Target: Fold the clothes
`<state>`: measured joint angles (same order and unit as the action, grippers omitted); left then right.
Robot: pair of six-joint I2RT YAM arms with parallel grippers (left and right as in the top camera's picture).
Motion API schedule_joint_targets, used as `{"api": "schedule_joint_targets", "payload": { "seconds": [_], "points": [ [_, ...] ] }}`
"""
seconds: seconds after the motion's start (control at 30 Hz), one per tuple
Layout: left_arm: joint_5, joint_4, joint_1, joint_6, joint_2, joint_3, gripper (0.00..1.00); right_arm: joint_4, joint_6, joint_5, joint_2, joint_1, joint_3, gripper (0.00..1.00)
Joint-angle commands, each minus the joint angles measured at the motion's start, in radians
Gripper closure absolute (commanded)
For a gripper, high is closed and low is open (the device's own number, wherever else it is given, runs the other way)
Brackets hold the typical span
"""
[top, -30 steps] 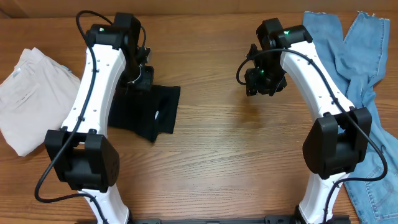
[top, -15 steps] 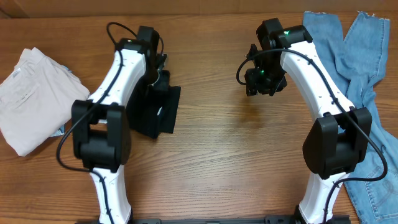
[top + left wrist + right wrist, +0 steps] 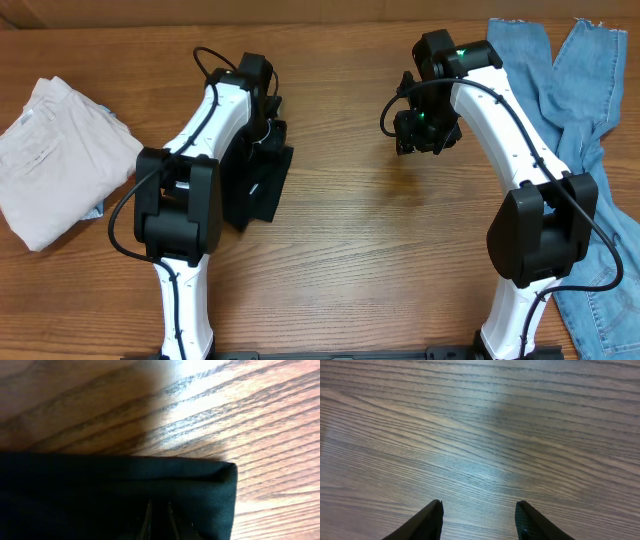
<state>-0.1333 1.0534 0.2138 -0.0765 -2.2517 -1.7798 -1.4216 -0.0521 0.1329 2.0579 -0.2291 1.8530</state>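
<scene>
Your left gripper (image 3: 159, 515) is touching the clothes (image 3: 90, 490), jaws barely parted, grip unclear; your right gripper (image 3: 479, 520) is hanging half open, empty. The left one is sitting further right than before.

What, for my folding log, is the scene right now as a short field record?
garment: black garment, lying on the table, left of centre
left gripper: fingertips close together over the garment's edge; grip unclear
right gripper: open above bare wood, holding nothing
other cloth: jeans at the right edge; white cloth bundle at the left
</scene>
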Motion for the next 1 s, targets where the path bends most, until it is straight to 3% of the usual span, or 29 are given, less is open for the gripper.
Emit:
{"api": "schedule_joint_targets", "payload": {
  "seconds": [0.0, 0.13, 0.37, 0.5, 0.77, 0.97],
  "points": [
    [0.039, 0.003, -0.025, -0.014, 0.103, -0.145, 0.81, 0.004, -0.004, 0.003, -0.037, 0.002, 0.013, 0.5],
    [0.055, -0.003, -0.056, -0.014, 0.181, -0.265, 0.67, 0.0, -0.089, 0.129, -0.05, -0.02, 0.013, 0.5],
    [0.143, 0.061, -0.145, -0.014, 0.163, -0.273, 0.7, 0.081, -0.115, 0.384, -0.055, -0.191, 0.013, 0.5],
    [0.135, 0.147, -0.22, -0.017, 0.099, -0.269, 0.71, 0.207, -0.021, 0.397, -0.039, -0.299, 0.011, 0.52],
    [0.129, 0.278, -0.303, -0.017, -0.045, -0.269, 0.75, 0.39, 0.023, 0.457, 0.042, -0.476, 0.011, 0.52],
    [0.129, 0.312, -0.328, -0.017, -0.118, -0.269, 0.73, 0.533, 0.058, 0.457, 0.139, -0.547, 0.011, 0.52]
  ]
}}
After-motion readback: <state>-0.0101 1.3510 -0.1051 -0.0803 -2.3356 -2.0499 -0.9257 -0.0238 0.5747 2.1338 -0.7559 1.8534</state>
